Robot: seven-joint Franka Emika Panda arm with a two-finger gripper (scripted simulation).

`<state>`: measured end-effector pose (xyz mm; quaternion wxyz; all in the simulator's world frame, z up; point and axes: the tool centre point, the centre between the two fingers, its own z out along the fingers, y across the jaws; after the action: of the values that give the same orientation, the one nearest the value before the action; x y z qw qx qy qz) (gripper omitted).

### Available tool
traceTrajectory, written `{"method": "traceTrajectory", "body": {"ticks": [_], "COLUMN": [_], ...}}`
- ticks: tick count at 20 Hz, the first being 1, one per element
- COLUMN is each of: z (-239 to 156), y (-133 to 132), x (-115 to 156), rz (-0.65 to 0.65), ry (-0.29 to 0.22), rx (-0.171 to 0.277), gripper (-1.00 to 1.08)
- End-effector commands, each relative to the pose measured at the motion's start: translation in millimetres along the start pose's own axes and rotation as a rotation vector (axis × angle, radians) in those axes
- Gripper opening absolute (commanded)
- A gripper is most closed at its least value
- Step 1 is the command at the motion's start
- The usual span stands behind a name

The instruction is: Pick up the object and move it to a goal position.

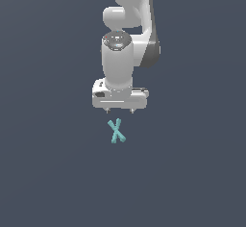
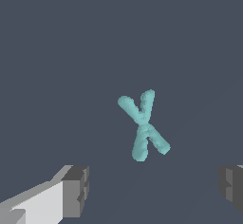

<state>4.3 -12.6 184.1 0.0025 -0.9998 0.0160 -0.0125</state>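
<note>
The object is a tiny teal X-shaped piece of two crossed thin bars lying on the dark grey floor. My white gripper hangs just behind it in the exterior view, pointing down, with its two small fingertips spread apart and nothing between them. In the wrist view the teal X lies flat ahead of the open fingers, apart from both, and outside the gap between them.
A plain dark grey floor fills both views. The white arm rises behind the gripper at the top of the exterior view. No other objects or goal marker show.
</note>
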Motion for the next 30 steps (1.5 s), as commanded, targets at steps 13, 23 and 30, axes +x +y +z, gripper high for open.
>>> {"method": "traceTrajectory", "body": {"ticks": [13, 23, 30], "z": [-12.5, 11.9, 63.9], "y": [-14.4, -6.7, 8.1], "x": [7.6, 9.6, 10.8], "rz": [-0.048, -0.089, -0.182], "ry": [0.028, 0.017, -0.005], "rx": [0.020, 0.012, 0.002], "gripper": [1.00, 1.00, 1.00]}}
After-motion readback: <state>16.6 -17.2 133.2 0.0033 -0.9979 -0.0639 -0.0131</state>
